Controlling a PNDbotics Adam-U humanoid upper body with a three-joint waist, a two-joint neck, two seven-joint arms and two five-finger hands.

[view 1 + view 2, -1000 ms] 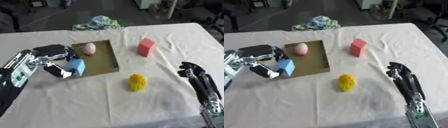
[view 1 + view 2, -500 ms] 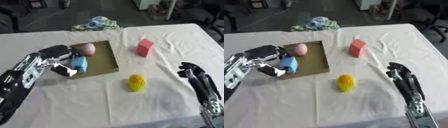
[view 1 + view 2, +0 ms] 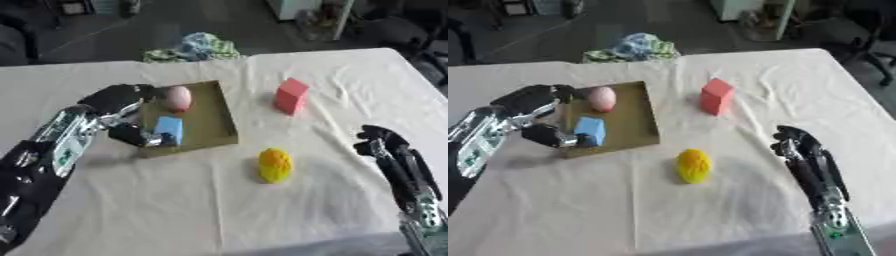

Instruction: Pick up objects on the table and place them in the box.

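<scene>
Over the box (image 3: 220, 115), left hand (image 3: 118, 102) fingers opening beside upright blue block (image 3: 168, 129), right hand (image 3: 802, 150) relaxed open.

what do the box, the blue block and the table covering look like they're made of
Box: probably cardboard, with flat matte brown walls and floor and no shine.
Blue block: likely foam or plastic; evenly coloured, matte, with squared faces, too blurred to decide.
Table covering: cloth, off-white, with soft creases and wrinkles across it.
</scene>
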